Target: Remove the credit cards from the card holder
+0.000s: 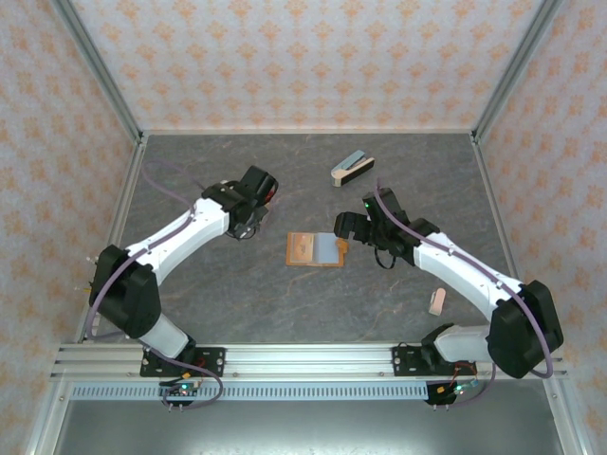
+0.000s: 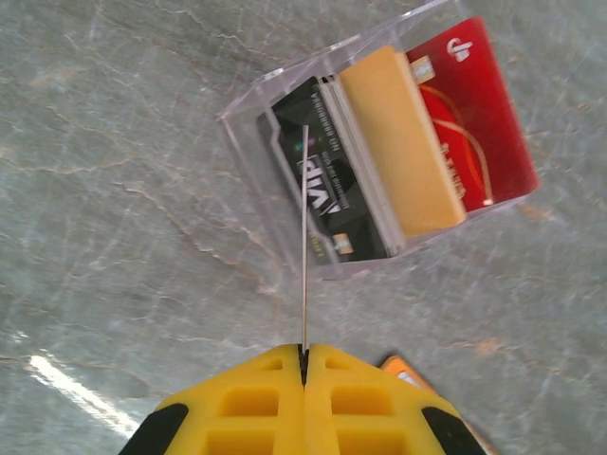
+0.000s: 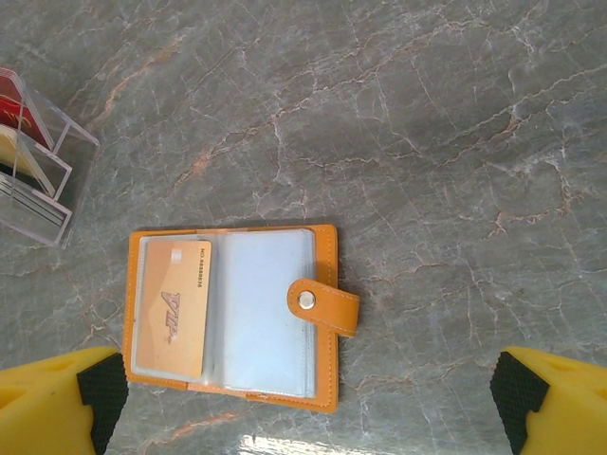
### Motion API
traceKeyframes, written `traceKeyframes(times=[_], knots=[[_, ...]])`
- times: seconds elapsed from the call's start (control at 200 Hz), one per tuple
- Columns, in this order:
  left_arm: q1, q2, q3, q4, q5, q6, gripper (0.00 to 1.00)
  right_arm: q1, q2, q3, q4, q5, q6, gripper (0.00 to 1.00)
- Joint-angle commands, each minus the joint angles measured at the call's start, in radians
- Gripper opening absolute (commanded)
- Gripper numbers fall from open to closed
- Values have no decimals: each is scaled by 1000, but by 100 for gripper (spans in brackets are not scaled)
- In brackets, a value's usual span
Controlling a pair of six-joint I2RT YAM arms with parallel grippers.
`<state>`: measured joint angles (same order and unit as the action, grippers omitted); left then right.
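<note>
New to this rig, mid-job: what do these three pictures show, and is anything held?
Two robot arms stand at the table's near edge. The wide picture looks down from above and behind; the other two come from wrist cameras, the yellow parts being each arm's jaws. On the table lie the open card holder with a tan card in it, a clear box of cards, a grey-blue wedge and a small pink thing. The left arm's jaws are shut on a thin card, seen edge-on over the box. The right arm's jaws are open over the holder, empty.
</note>
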<state>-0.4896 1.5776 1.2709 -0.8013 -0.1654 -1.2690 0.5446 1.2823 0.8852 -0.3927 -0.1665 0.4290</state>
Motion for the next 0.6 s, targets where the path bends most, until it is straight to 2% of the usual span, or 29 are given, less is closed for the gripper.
traceKeyframes(times=[0.0, 0.23, 0.45, 0.596], knots=[[8, 33, 61, -53, -54, -110, 0, 3, -18, -16, 33, -3, -32, 100], [45, 59, 55, -14, -44, -241, 0, 4, -18, -29, 40, -14, -54, 100], [83, 115, 65, 43, 62, -231, 0, 4, -9, -40, 59, -20, -57, 100], [91, 145, 77, 57, 79, -233, 0, 4, -1, -40, 60, -19, -61, 100]])
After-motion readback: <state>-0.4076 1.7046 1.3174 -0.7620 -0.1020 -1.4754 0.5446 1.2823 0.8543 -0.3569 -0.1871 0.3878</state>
